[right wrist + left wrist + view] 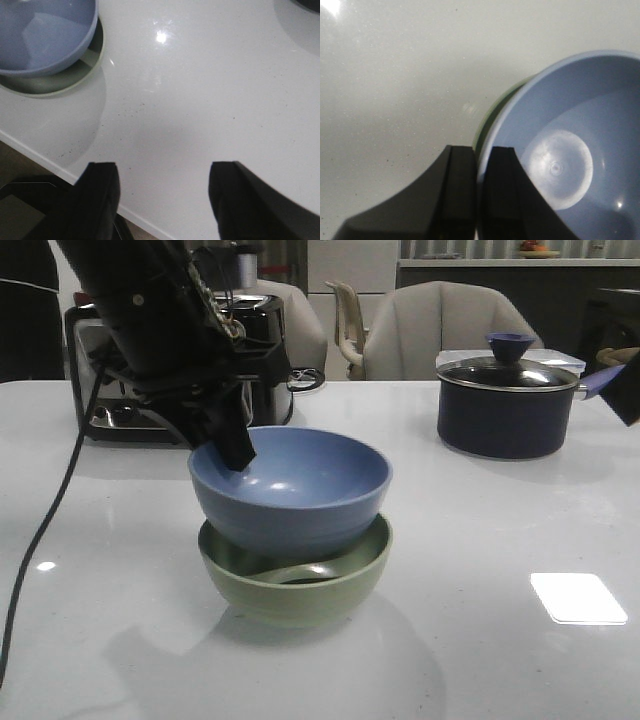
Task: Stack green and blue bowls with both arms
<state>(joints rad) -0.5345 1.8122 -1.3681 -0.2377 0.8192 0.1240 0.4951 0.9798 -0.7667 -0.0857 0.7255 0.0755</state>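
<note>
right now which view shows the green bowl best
The front view: the green bowl shows whole, blue bowl nested inside. The left wrist view catches a thin green edge; the right wrist view only part of its rim.

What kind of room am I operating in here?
Likely a home-style kitchen or dining area: a lidded saucepan and a toaster sit on the white table, with upholstered dining chairs behind it.

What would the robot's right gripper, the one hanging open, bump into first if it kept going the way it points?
Probably just the bare white table top. The right gripper is open with nothing between its fingers; the matte dusty blue bowl lies off to one side, though depth is hard to judge.
</note>
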